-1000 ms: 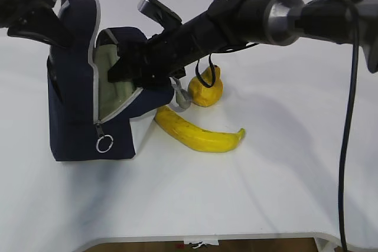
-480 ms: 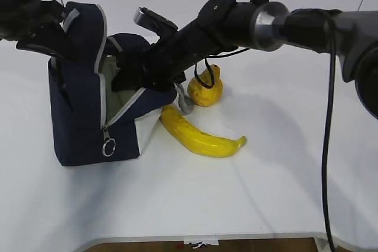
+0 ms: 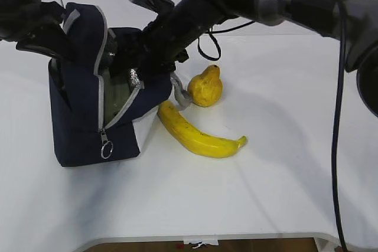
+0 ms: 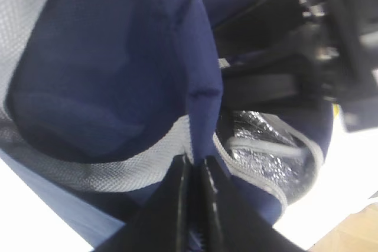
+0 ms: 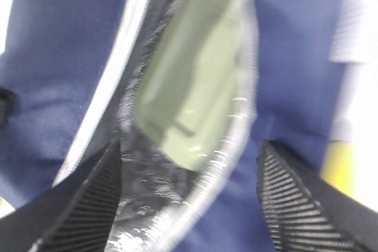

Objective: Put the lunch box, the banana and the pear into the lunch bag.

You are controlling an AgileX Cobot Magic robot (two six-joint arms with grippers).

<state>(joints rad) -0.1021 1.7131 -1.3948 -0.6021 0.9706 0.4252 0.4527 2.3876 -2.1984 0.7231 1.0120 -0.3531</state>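
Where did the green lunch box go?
The lunch box is inside the lunch bag, on the left in the exterior view, just below the open right gripper.

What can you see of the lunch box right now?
The lunch box lies inside the open lunch bag, against its silvery lining. Only the pale sage-green lid shows, smooth like plastic, with rounded corners, tilted and blurred. The right gripper is above it with fingers spread wide, not touching it.
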